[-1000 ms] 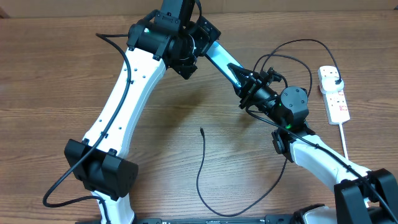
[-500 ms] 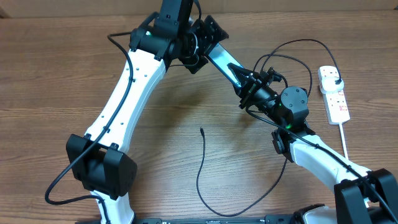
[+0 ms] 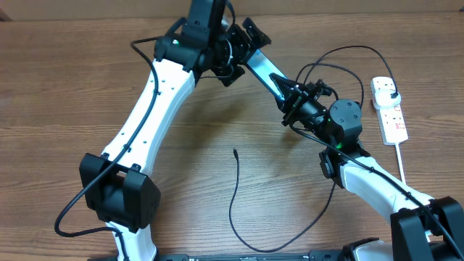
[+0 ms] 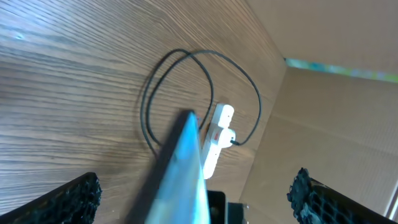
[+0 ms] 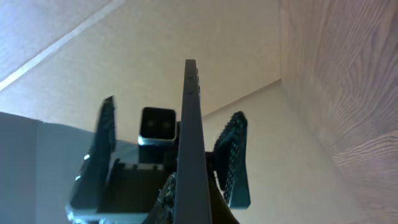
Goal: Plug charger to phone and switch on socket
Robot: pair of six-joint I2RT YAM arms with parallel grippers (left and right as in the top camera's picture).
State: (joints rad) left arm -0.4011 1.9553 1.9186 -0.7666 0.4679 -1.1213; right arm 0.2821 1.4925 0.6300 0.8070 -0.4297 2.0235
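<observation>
The phone (image 3: 262, 71), slim with a light-blue screen, is held in the air between my two grippers. My right gripper (image 3: 293, 98) is shut on its lower end; in the right wrist view the phone (image 5: 189, 137) stands edge-on out of the jaws (image 5: 186, 208). My left gripper (image 3: 243, 42) is open, its fingers either side of the phone's upper end (image 4: 183, 168) without touching it. The charger's thin black cable lies on the table with its loose tip (image 3: 235, 151) in the middle. Its plug (image 3: 392, 94) sits in the white socket strip (image 3: 390, 116).
The cable runs from the tip down to the front edge (image 3: 246, 248), then up under my right arm in loops (image 3: 341, 54) to the strip. The strip's thick white cord (image 3: 401, 163) trails toward the front right. A cardboard wall (image 4: 336, 112) stands behind the table.
My left gripper has swung up and to the right along the phone's upper end. The right arm and phone shifted slightly right. The cable and the strip have not moved.
</observation>
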